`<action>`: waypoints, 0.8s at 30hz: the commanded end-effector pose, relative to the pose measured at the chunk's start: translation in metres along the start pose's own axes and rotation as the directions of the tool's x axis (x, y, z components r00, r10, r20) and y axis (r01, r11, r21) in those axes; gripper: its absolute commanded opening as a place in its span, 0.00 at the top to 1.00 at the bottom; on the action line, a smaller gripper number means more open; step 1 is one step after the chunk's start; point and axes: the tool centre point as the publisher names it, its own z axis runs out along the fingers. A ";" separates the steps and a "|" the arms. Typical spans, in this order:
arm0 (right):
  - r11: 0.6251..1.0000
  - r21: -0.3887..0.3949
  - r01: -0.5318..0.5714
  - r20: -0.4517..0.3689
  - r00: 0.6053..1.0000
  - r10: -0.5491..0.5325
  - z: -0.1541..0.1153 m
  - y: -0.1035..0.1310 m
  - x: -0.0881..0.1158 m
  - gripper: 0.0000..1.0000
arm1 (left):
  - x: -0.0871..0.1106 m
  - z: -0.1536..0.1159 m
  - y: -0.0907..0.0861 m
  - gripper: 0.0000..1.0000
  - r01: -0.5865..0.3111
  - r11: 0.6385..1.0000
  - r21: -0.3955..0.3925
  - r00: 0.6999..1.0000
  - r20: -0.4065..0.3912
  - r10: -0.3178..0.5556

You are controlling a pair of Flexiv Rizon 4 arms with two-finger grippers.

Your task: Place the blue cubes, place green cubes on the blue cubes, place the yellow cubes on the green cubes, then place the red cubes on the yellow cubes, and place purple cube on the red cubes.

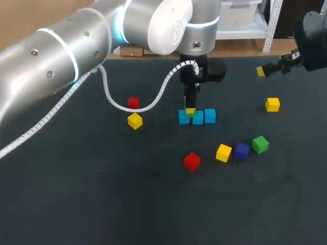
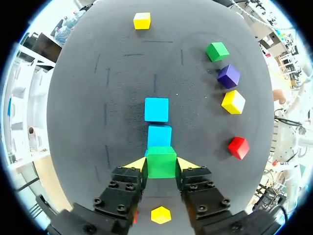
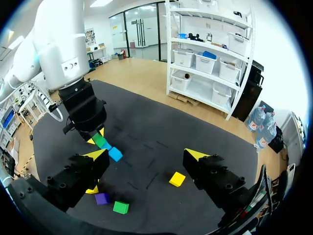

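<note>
A: left claw [image 2: 161,164] state?
B: clamped on a green cube [image 2: 161,162], held just over the near end of the blue cubes [image 2: 159,135]; that row runs straight ahead of the claw
A: right claw [image 3: 145,155]?
B: wide open, empty, well apart from the row

Silver arm [image 1: 61,56], coiled cable [image 1: 108,93], yellow-tipped left claw [image 2: 161,165]
</note>
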 end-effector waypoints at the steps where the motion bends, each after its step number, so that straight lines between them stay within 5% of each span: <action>1: 1.000 0.008 -0.001 0.002 1.000 0.001 0.000 0.002 0.001 0.00 | 0.000 0.000 0.002 1.00 -0.004 1.000 0.003 1.000 -0.001 0.004; 6: 1.000 0.008 -0.001 0.002 1.000 0.001 0.000 0.002 0.001 0.00 | 0.000 0.000 0.003 1.00 -0.004 1.000 0.002 1.000 0.002 0.004; 16: 1.000 0.008 -0.001 0.002 1.000 0.001 0.000 0.002 0.001 0.00 | 0.000 0.000 0.003 0.07 -0.011 1.000 -0.001 1.000 0.004 0.011; 20: 1.000 0.008 -0.001 0.002 1.000 0.001 0.000 0.002 0.001 0.00 | 0.000 0.000 0.002 0.01 -0.010 1.000 -0.003 1.000 0.004 0.010; 24: 1.000 0.008 -0.001 0.002 1.000 0.001 0.000 0.002 0.001 0.00 | 0.000 0.000 0.002 0.09 -0.007 1.000 -0.006 1.000 0.007 0.007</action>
